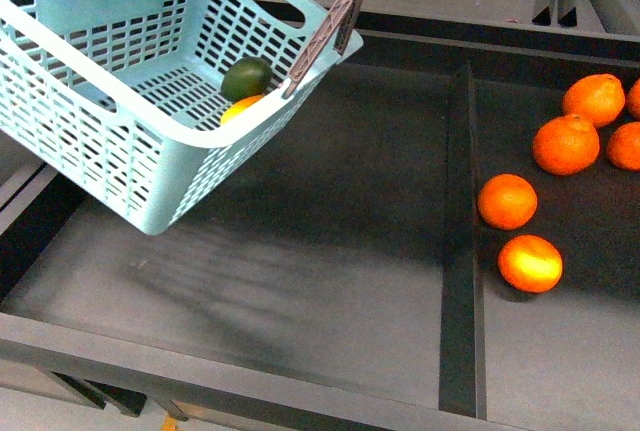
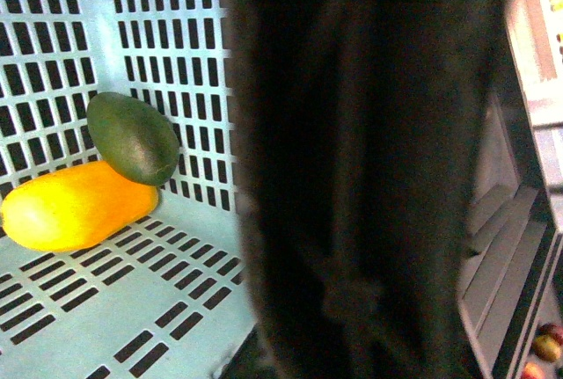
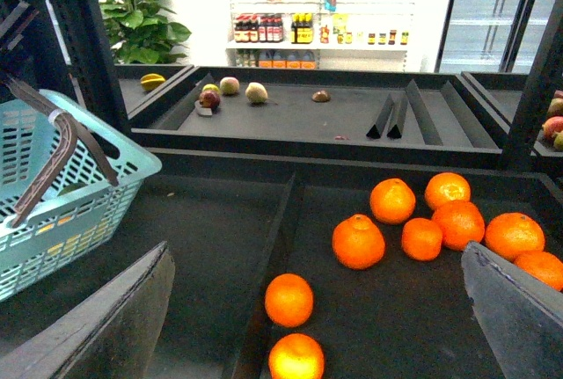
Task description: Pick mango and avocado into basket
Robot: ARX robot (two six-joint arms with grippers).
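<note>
The basket [image 1: 120, 101] is seen tilted and lifted clear of the dark shelf [image 1: 300, 251] in the front view, with one brown handle [image 1: 325, 36] hanging over its upper rim. Inside it, the avocado [image 2: 132, 137] is rested on top of the mango [image 2: 75, 206], the two touching and lodged against a slotted wall in the low corner; both are also glimpsed over the rim in the front view. In the left wrist view most of the frame is filled by a dark, blurred mass right at the camera, possibly a handle or part of the left gripper, so it cannot be told whether that gripper is wide, narrow or holding anything. The fruit lies just beyond and to one side of that mass. The right gripper [image 3: 317, 309] is shown with its two fingers [image 3: 106, 326] spread wide and nothing between them. Just ahead of it, beyond a divider [image 1: 460, 241], a loose group of oranges [image 3: 358, 241] is spread on the shelf, and the basket is seen off to its left, well apart.
</note>
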